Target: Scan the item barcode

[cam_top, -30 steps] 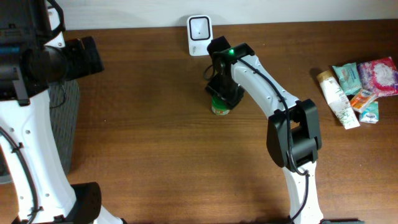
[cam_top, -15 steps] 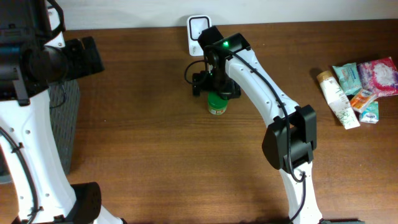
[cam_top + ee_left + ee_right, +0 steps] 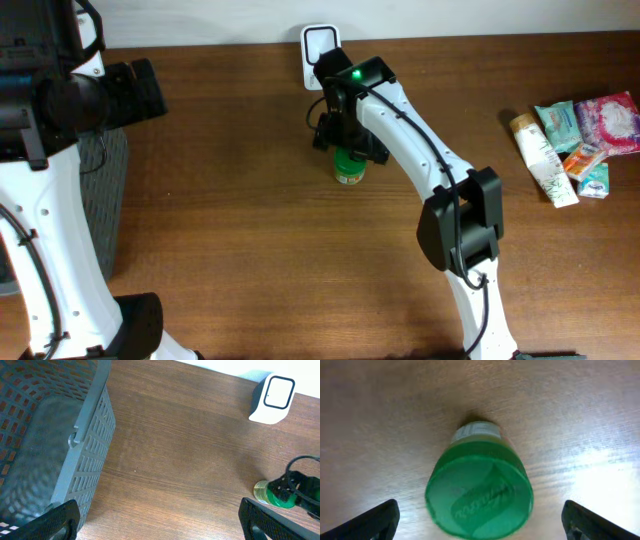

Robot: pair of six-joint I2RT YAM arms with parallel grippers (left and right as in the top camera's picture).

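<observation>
Overhead first: the green-capped bottle (image 3: pixel 349 168) is standing upright on the wood table (image 3: pixel 230 260) just in front of the white scanner (image 3: pixel 320 42), a touch to its right. The right gripper (image 3: pixel 348 143) hangs straight over the cap. A second ago it was pinched in on the bottle. Now the jaws are spread wide and the bottle stands on its own, nudged a little closer in line with the scanner. So it's been let go. There's a pile of other packets (image 3: pixel 575 140) well to the right of the scanner, untouched.

Left wrist view: the left gripper (image 3: pixel 159 505) is also as wide as it goes, with nothing in it. It's parked well to the left of the scanner, by the edge of the grey basket (image 3: pixel 85 460). The bottle and scanner show at the far right of that shot.

Right wrist view: looking straight down on the green cap, fingers (image 3: pixel 370 520) far out to either side, not touching it. A sliver of label peeks out past the cap — can't read it.

My guess is the scan pass is either done or it's about to regrip. I can't tell if the barcode faces the scanner.
</observation>
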